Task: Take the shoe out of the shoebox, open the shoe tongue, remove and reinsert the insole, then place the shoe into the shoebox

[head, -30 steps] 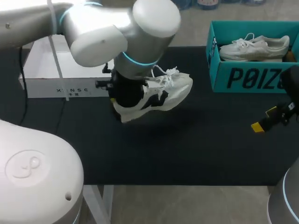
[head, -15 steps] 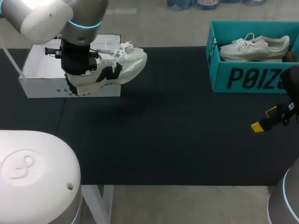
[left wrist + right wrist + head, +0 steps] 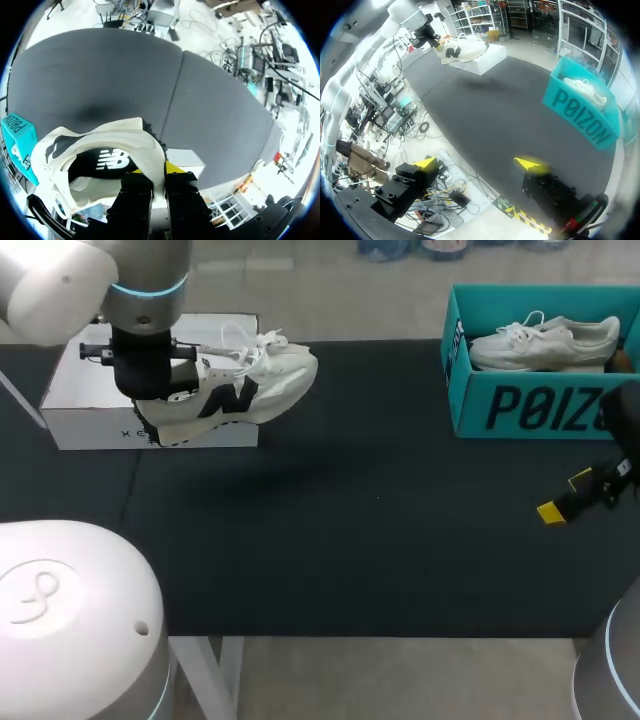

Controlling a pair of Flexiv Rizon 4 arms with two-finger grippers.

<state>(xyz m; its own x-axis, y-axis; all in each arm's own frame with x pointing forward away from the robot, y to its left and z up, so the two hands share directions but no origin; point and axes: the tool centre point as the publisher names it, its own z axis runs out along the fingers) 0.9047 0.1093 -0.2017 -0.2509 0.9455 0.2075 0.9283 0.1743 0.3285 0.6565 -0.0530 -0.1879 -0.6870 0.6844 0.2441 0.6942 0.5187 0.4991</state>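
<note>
While the left gripper (image 3: 159,173) hangs at 10 o'clock in the head view, its fingers are pinched on the heel collar of the white sneaker (image 3: 255,385), one yellow tip inside the shoe and one outside. Sneaker has black side markings and its laces are loose on top. Toe points to 3 o'clock and sits a bit higher than the heel.

In the head view the heel end overlaps the near wall of the white shoebox (image 3: 95,427). The toe sticks out past the box's 3 o'clock side, over the black mat (image 3: 380,540). Soft shadow on the mat at 6 o'clock from the shoe. Can't tell if the sole touches the box.

Teal shoebox (image 3: 540,408) is at 2 o'clock, well apart from the held shoe, with a second white sneaker (image 3: 545,340) lying in it, toe to 9 o'clock.

Right gripper (image 3: 477,163) is at 4 o'clock near the mat's edge, fingers spread wide, nothing between them. In its wrist view the teal box and the held sneaker both sit far ahead of it.
</note>
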